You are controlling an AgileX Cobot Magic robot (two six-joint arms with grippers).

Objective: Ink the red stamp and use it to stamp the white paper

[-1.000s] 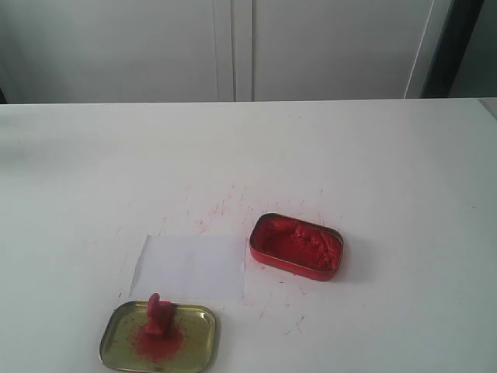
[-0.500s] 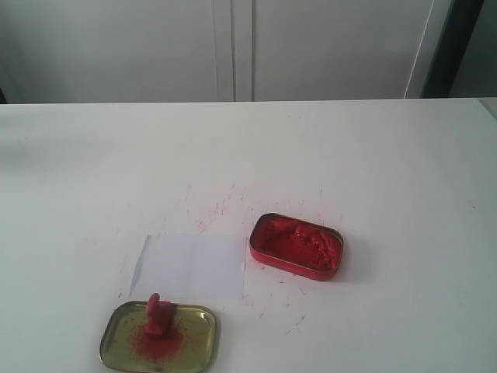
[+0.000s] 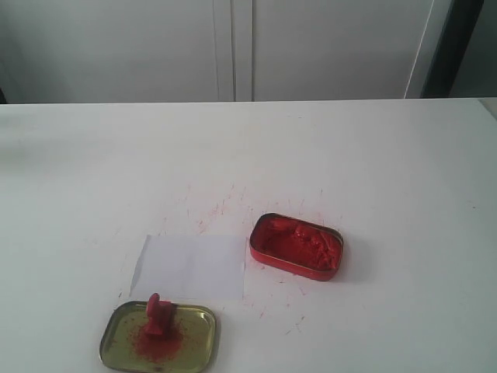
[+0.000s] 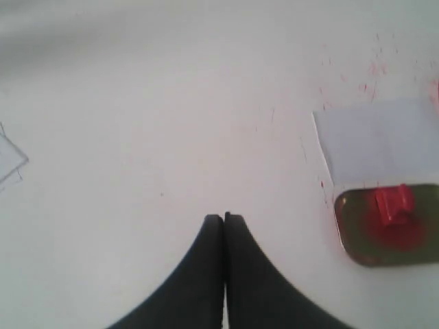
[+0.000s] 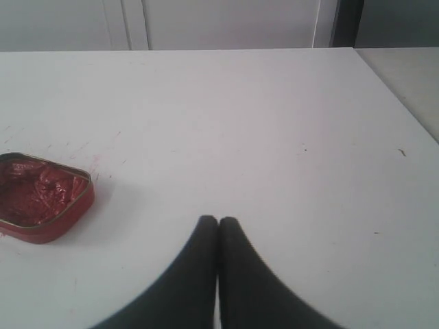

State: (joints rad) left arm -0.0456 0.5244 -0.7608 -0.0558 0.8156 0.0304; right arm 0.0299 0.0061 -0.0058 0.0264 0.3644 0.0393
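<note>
On the gold lid [image 3: 200, 343], amid red powder, sits the stamp [image 3: 159, 315]. Just beyond the lid lies the paper [image 3: 190, 268], its near edge at the lid's rim, and the open tin [image 3: 296, 245] sits near its right edge. The 2 tools, left gripper [image 4: 224, 218] and right gripper [image 5: 218, 221], have jaws pressed together, empty, over the table [image 3: 373, 155].

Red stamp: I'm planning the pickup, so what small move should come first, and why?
Probably open the left gripper: its jaws are shut and empty, apart from the red stamp, which stands untouched in the gold lid on that arm's side.
</note>
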